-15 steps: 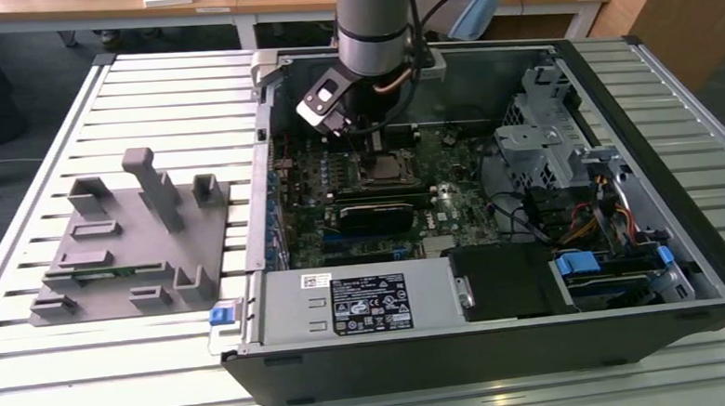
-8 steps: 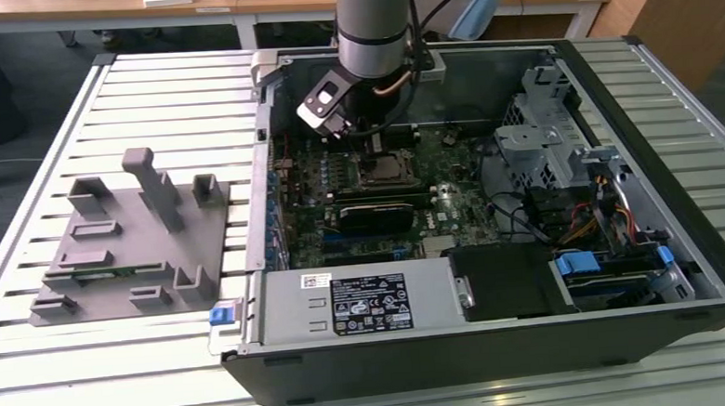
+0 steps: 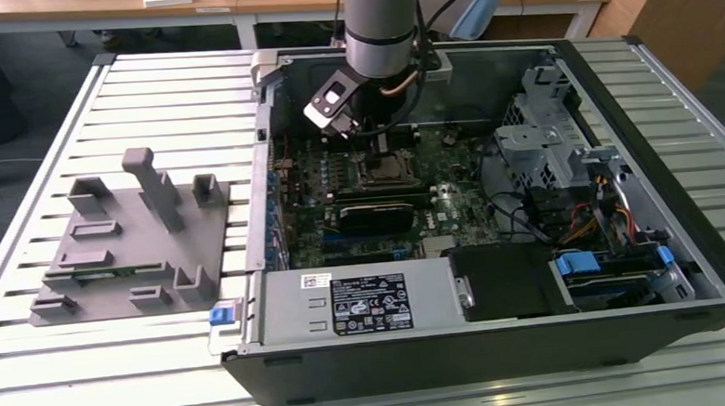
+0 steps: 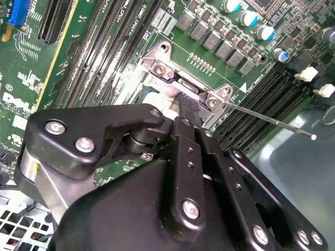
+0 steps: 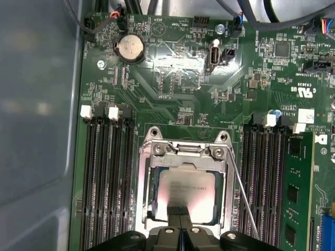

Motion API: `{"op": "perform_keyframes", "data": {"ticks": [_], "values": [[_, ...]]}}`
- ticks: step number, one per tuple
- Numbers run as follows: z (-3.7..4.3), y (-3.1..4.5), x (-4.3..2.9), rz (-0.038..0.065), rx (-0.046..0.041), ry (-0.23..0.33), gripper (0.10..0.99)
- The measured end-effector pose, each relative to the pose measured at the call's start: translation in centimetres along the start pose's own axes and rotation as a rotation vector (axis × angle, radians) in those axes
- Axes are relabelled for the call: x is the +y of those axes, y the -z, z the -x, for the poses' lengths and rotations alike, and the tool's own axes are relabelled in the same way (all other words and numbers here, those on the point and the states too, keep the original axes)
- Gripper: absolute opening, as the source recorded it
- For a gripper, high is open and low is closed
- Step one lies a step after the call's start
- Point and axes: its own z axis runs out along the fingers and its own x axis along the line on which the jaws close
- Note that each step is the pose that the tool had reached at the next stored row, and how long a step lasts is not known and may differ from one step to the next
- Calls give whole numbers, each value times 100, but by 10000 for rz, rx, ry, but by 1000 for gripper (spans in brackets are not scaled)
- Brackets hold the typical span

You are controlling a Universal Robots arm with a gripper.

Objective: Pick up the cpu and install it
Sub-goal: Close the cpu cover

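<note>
1. A slatted metal surface (image 3: 99,384) carries an open computer case (image 3: 495,354); the claw (image 3: 372,137) hangs inside.
2. First wrist view: the cpu (image 5: 186,191) lies flat in its socket frame (image 5: 144,178), the claw (image 5: 179,210) closed and empty over its edge.
3. Second wrist view: the claw (image 4: 189,104) is pinched together at that frame.

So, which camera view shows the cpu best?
The first wrist view: the cpu shows its silver top in the socket. The second wrist view has the gripper covering it; the exterior view makes it too small.
</note>
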Motion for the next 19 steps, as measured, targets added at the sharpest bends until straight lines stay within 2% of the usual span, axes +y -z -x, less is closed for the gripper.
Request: {"op": "perform_keyframes", "data": {"ticks": [2,8,19], "values": [[-2,8,4,5,5,-1,106],[-2,134,7,-2,-3,-1,106],[2,133,97,-2,-2,0,106]]}}
